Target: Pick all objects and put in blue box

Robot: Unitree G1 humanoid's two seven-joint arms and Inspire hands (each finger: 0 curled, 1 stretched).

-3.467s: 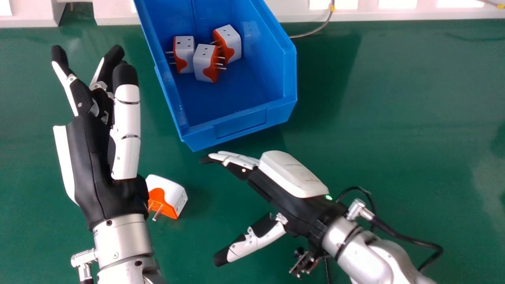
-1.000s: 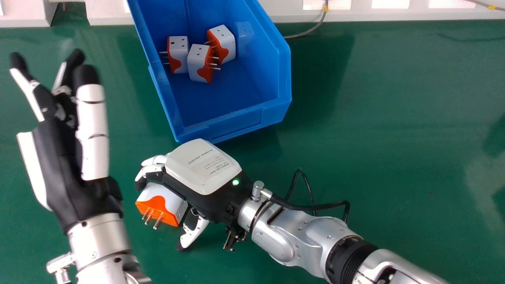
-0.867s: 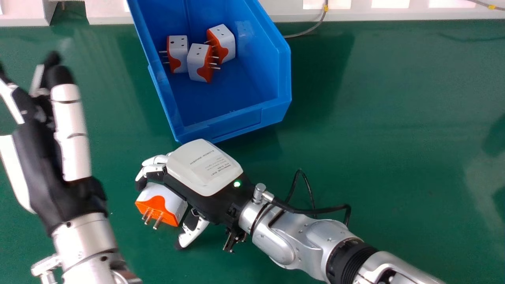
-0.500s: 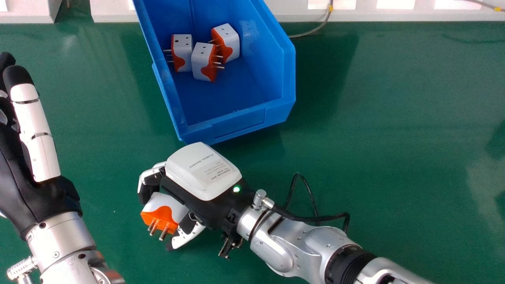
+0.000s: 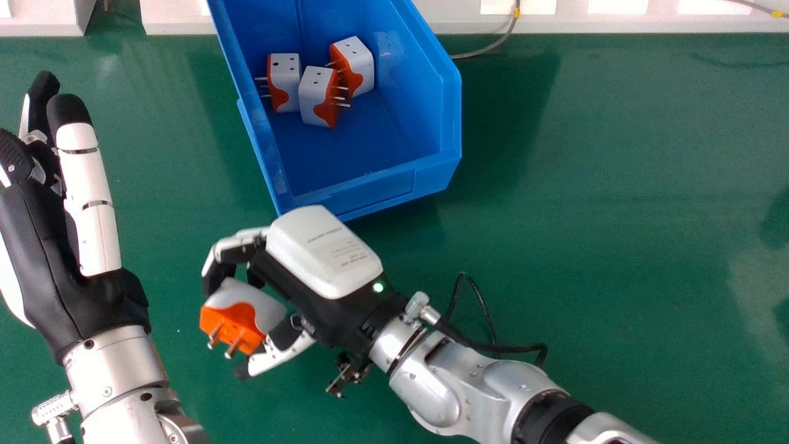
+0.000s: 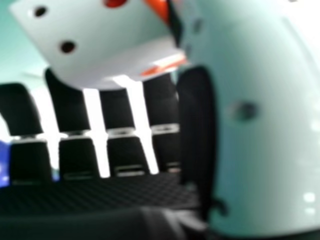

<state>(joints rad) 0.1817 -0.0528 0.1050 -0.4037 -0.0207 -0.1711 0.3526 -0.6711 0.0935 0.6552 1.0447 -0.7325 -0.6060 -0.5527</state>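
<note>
White plugs (image 5: 314, 102), three in one blue box (image 5: 376, 191), one (image 5: 265, 307) in right hand (image 5: 323, 256); left hand (image 5: 38, 265) wide.

The head view looks forward and down from above, standing back enough to take in the table (image 5: 616, 185), the blue box (image 5: 373, 190), the left hand (image 5: 40, 259) and the right hand (image 5: 323, 253). The right hand view sits at that hand, facing its fingers (image 6: 70, 110) (the thumb (image 6: 260, 140) looms very near). The 2 views share this hand and its white-and-orange adapter (image 5: 243, 314).
</note>
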